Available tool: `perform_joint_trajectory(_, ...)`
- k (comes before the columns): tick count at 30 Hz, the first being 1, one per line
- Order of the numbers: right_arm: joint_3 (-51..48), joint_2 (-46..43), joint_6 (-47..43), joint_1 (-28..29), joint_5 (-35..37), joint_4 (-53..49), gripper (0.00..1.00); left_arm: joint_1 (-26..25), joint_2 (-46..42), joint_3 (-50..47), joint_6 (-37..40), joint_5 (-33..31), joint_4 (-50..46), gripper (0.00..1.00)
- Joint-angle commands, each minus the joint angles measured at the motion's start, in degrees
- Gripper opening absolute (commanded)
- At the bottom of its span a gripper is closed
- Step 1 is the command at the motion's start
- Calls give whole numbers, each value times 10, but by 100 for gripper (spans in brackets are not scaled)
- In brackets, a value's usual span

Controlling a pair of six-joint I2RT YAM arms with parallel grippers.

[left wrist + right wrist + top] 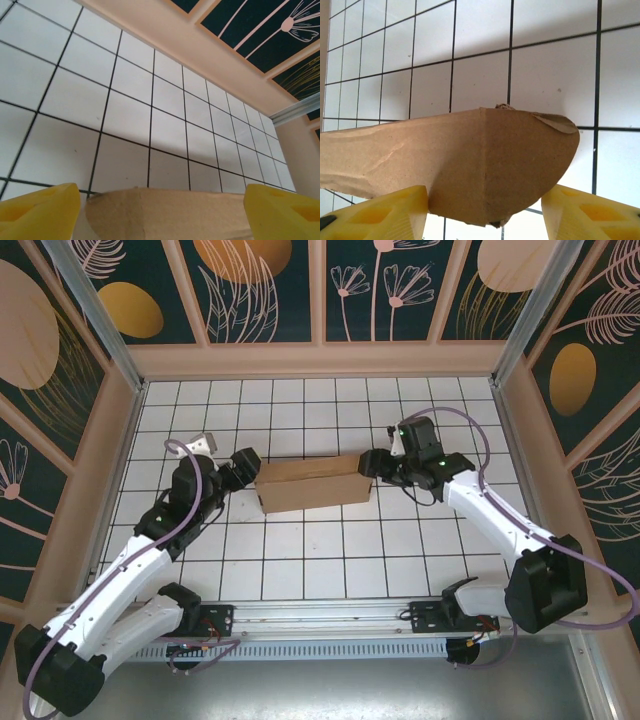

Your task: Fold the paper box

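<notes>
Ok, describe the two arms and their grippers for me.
The left arm and right arm have white shells, bulky black joints, a lilac cable looping along each, and small green lights. The left gripper and right gripper carry blocky, bright yellow fingers.

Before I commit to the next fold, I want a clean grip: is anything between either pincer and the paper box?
Nothing visible. The paper box lies directly between the left pincer and right pincer, one at each end, and both wrist views show cardboard straight between the yellow fingers.
</notes>
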Motion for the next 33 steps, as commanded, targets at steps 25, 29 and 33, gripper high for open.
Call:
perform_joint_trajectory(25,-114,-200,-679,-2,1,196,59,-4,-114,46,661,90,-186,61)
perform_joint_trajectory(29,-130,-192,-734,-1,-12,214,59,-17,-109,-5,738,41,-180,63)
perform_joint_trajectory(33,-133,-191,-750,0,-18,216,58,-20,-129,-41,739,15,-124,57)
